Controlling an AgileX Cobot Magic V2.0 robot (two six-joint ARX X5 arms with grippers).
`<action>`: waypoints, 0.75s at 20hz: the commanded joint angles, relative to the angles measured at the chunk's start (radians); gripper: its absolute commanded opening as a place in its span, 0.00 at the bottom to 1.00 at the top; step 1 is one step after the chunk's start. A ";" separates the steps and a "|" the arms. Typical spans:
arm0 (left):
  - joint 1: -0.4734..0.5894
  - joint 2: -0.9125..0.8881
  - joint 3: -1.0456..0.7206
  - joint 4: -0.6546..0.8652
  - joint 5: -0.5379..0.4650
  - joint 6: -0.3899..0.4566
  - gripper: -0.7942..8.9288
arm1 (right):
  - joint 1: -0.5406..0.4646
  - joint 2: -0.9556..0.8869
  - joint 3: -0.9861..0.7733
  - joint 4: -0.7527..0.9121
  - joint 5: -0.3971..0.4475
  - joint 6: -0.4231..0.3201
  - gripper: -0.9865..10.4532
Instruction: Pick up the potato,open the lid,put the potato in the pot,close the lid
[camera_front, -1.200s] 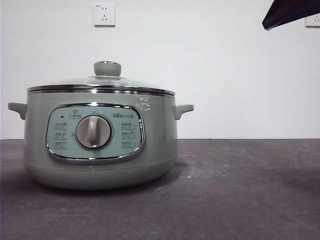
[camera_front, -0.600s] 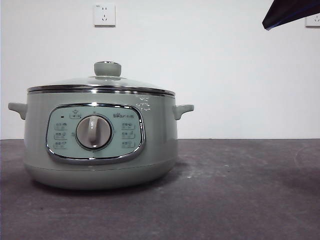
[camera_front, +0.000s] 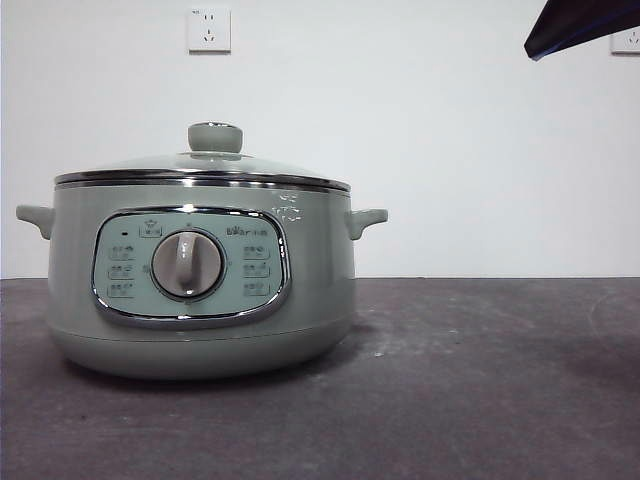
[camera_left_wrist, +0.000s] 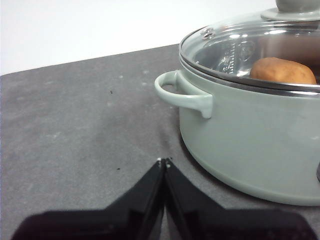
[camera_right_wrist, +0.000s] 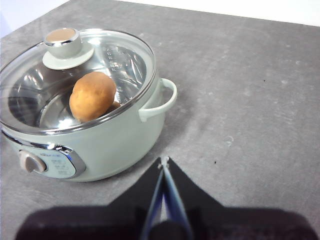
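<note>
The pale green pot (camera_front: 200, 290) stands on the dark table at the left of the front view, with the glass lid (camera_front: 200, 165) seated on its rim. Through the glass, the orange-brown potato (camera_right_wrist: 92, 95) lies inside the pot (camera_right_wrist: 100, 140), also visible as the potato (camera_left_wrist: 282, 71) in the left wrist view. My left gripper (camera_left_wrist: 163, 162) is shut and empty, low over the table beside the pot's handle (camera_left_wrist: 182, 95). Held above the table, my right gripper (camera_right_wrist: 163, 161) is shut and empty, off to the side of the other handle (camera_right_wrist: 160, 100).
A black arm tip (camera_front: 580, 25) shows at the top right corner of the front view. White wall with a socket (camera_front: 208, 28) stands behind the table. Bare grey tabletop (camera_front: 480, 380) extends to the right of the pot.
</note>
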 joint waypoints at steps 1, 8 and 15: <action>0.010 -0.030 -0.032 -0.003 0.000 -0.028 0.08 | 0.000 -0.002 -0.009 0.005 0.002 0.009 0.09; 0.014 -0.029 -0.036 -0.001 0.001 -0.045 0.08 | 0.000 -0.002 -0.009 0.003 0.002 0.009 0.09; 0.014 -0.029 -0.036 -0.001 0.001 -0.045 0.08 | 0.000 -0.002 -0.009 0.003 0.002 0.009 0.09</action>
